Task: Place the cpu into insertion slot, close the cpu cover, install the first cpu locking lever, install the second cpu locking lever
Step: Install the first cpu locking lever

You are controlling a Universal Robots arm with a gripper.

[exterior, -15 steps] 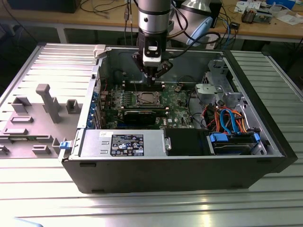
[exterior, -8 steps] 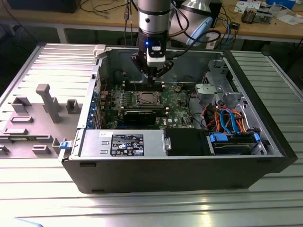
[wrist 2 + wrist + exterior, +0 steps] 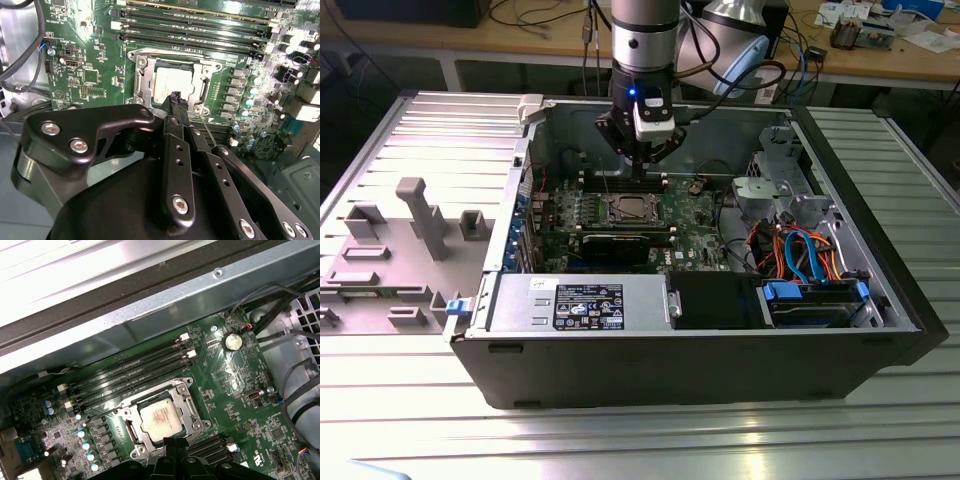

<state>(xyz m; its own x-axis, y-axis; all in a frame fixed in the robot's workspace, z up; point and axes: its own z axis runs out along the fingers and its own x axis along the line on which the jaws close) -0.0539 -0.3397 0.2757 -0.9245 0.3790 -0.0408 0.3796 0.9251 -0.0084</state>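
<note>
The jaws of the gripper (image 3: pixel 176 97) are together, with nothing seen between them. In both wrist views their tips hang just over one edge of the insertion slot (image 3: pixel 627 209), at the rim of its metal frame. The cpu (image 3: pixel 172 82) lies flat inside that slot, its silvery top facing up. The cpu cover (image 3: pixel 142 82) is folded down around the chip, so the chip shows through the cover's window; both also show in the first wrist view, the cpu (image 3: pixel 160 420) and the cpu cover (image 3: pixel 131 429).

Just beside the slot, on the jaws' side, a thin wire locking lever (image 3: pixel 207 131) runs out from the frame corner (whether it is latched cannot be told). So the work appears to stand at the levers, with seating and covering done.

To do this step well, the shut tips should bear on the lever wire alone, near its free end. They should sweep it down and sideways under its catch, staying off the chip's bare top and the small capacitors near the slot.

Beyond the slot, on the far side from the jaws, lie the long black memory slots (image 3: pixel 200 30). In the exterior view the slot sits near the middle of the open computer case (image 3: pixel 880 300), which rests on a ribbed metal surface (image 3: pixel 620 440).
</note>
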